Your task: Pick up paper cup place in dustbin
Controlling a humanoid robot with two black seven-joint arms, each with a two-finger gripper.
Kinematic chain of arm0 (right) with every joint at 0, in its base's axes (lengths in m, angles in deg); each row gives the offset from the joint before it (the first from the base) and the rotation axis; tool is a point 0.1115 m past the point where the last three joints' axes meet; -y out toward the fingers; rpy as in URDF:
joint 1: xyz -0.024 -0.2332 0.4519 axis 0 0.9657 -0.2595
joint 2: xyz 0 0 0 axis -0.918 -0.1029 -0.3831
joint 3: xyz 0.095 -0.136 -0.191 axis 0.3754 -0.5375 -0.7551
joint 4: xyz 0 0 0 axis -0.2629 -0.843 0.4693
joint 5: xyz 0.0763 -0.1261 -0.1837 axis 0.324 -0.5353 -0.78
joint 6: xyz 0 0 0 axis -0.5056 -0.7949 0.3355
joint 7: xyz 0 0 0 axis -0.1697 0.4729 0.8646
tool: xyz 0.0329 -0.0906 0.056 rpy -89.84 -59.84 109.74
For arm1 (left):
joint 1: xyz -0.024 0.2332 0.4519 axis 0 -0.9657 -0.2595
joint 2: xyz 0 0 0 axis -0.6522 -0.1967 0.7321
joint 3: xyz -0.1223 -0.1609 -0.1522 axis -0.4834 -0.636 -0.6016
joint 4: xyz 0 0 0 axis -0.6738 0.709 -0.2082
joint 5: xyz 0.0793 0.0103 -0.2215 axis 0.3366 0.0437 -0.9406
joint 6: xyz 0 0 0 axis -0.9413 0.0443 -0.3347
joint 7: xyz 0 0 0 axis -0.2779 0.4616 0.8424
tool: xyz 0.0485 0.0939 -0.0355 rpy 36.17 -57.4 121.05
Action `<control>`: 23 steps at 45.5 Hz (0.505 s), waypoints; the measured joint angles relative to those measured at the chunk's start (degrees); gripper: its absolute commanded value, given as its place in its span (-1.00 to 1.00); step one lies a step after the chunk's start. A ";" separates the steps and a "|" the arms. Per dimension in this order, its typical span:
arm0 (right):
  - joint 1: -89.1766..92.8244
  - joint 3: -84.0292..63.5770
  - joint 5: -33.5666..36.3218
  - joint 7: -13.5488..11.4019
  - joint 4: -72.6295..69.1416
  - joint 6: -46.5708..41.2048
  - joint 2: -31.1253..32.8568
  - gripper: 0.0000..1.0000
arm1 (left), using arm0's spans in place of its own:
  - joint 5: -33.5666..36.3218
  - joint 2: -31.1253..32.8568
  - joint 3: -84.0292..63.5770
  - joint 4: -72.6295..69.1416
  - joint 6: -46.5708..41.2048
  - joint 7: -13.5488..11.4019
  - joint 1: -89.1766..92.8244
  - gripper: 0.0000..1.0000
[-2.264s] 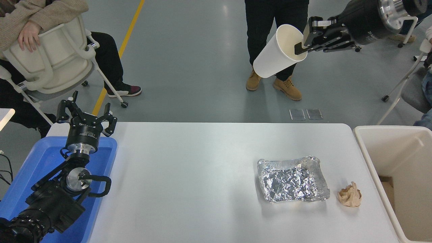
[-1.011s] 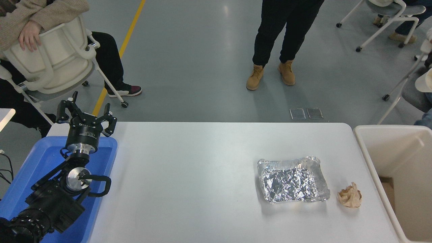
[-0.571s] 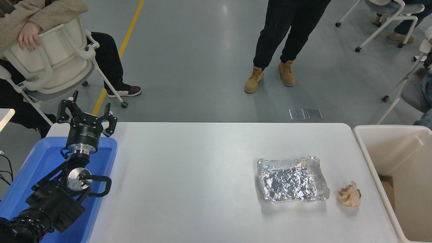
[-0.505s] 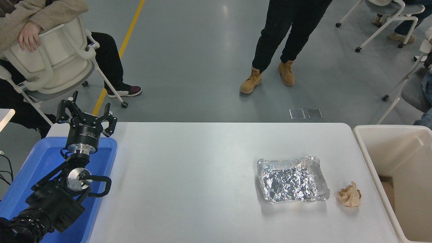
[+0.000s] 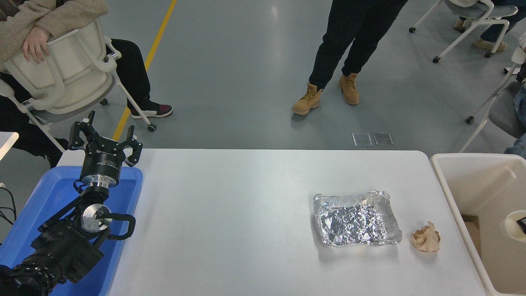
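Paper cup [image 5: 513, 225] shows only as sliver at right picture edge, over inside of dustbin [image 5: 460, 172]; rest cut off. Dark fingertip of your right claw at cup, at picture edge. Your right claw out of sight except for that fingertip. Your left claw [image 5: 105, 142] parked lower left over blue tray [image 5: 45, 193], fingers spread apart, holding nothing. On white surface [image 5: 230, 222]: crumpled foil tray [image 5: 355, 220], tan paper ball [image 5: 426, 237] just beside it, near dustbin. Person's tan boots [image 5: 324, 96] on floor beyond.
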 measured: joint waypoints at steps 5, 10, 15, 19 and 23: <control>0.16 0.00 0.00 0.00 0.00 0.92 -0.09 1.00 | 0.00 0.00 0.00 0.00 0.00 0.00 0.00 0.98; 0.16 0.04 0.00 0.04 -0.08 1.54 -0.14 1.00 | 0.00 0.00 0.00 0.00 0.00 0.00 0.00 0.98; 0.04 0.11 0.02 0.04 -0.32 1.89 -0.20 1.00 | 0.00 0.00 0.00 0.00 0.00 0.00 0.00 0.98; -0.13 0.13 0.03 0.04 -0.54 1.99 -0.21 1.00 | 0.00 0.01 0.00 0.00 0.00 0.00 0.00 0.98; -0.87 0.12 0.02 0.06 -0.91 1.98 -0.18 1.00 | 0.01 0.02 0.00 0.00 0.00 0.00 0.00 0.98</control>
